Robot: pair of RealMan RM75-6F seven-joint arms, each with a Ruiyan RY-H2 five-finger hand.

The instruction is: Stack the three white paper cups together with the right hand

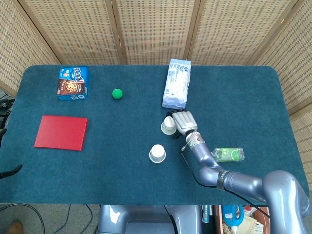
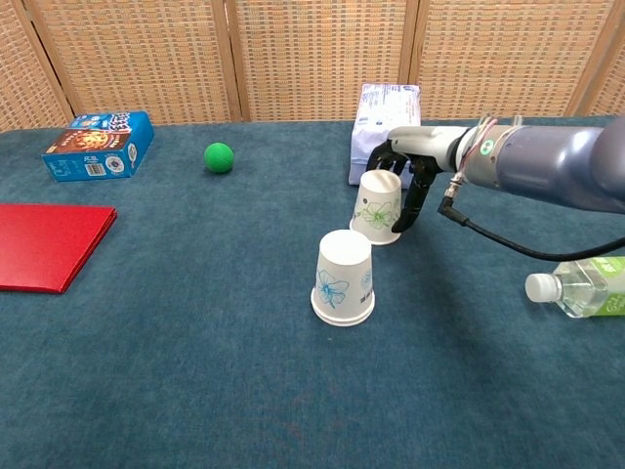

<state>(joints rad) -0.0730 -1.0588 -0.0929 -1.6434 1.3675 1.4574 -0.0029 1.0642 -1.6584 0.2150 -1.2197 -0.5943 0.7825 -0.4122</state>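
Two white paper cups with flower prints stand upside down on the blue table. The farther cup [image 1: 167, 126] [image 2: 377, 207] has my right hand [image 1: 182, 121] [image 2: 408, 156] lowered around it. The thumb [image 2: 400, 217] hangs beside its right side and the other fingers curl behind its top. I see no firm grip. The nearer cup [image 1: 157, 153] [image 2: 344, 277] stands apart, to the front left of the hand. No third separate cup shows. My left hand appears only at the left edge of the head view.
A white tissue pack [image 1: 177, 84] [image 2: 386, 112] lies just behind the hand. A plastic bottle [image 1: 229, 154] [image 2: 586, 286] lies at the right. At the left are a green ball [image 1: 117, 93] [image 2: 219, 157], a blue cookie box [image 1: 73, 83] [image 2: 98, 145] and a red board [image 1: 61, 132] [image 2: 44, 244].
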